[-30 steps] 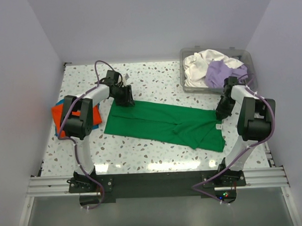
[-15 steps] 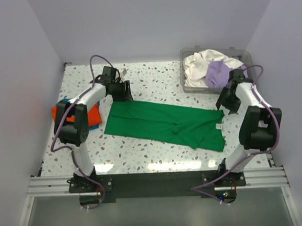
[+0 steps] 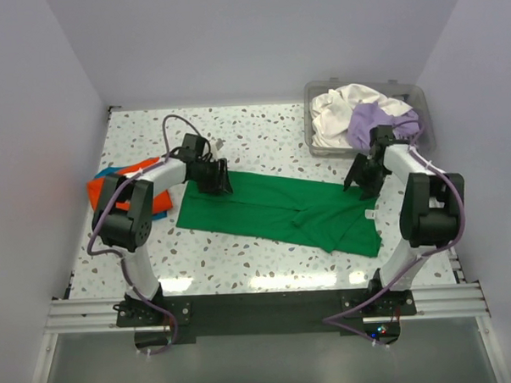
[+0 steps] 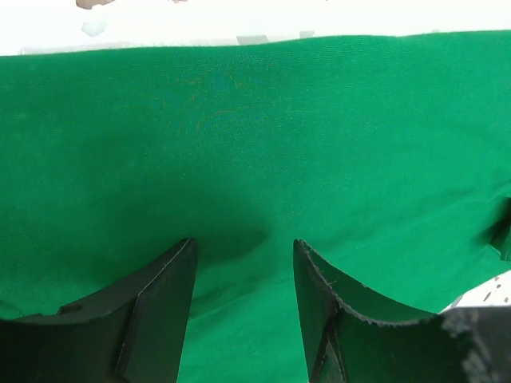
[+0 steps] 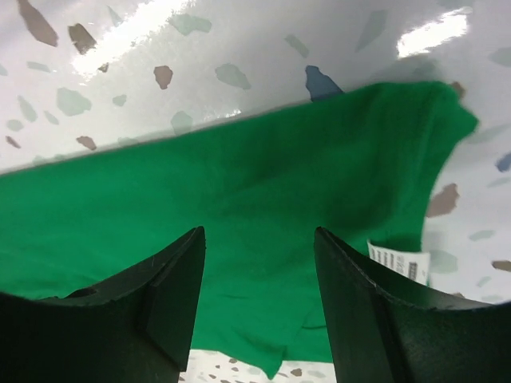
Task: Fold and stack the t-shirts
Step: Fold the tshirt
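Note:
A bright green t-shirt (image 3: pixel 273 209) lies flat across the table as a long folded band. Over its far left corner, my left gripper (image 3: pixel 217 178) is open; in the left wrist view the left gripper (image 4: pixel 243 243) holds nothing, with green cloth (image 4: pixel 255 136) below it. Above the shirt's far right end, my right gripper (image 3: pixel 361 177) is open too. In the right wrist view the right gripper (image 5: pixel 259 233) hovers over the green cloth (image 5: pixel 263 159), beside a white label (image 5: pixel 398 259). An orange t-shirt (image 3: pixel 98 193) lies on a blue one (image 3: pixel 159 215) at the left.
A clear plastic bin (image 3: pixel 308 121) at the back right holds a white shirt (image 3: pixel 337 107) and a lavender shirt (image 3: pixel 367 123). Speckled tabletop (image 5: pixel 239 40) shows beyond the green shirt's edge. White walls close in the table on three sides.
My right gripper has opened, lifted off the shirt's right end and shifted left over its far edge. The left gripper swung back, then returned over the far left corner. The shirt lies still.

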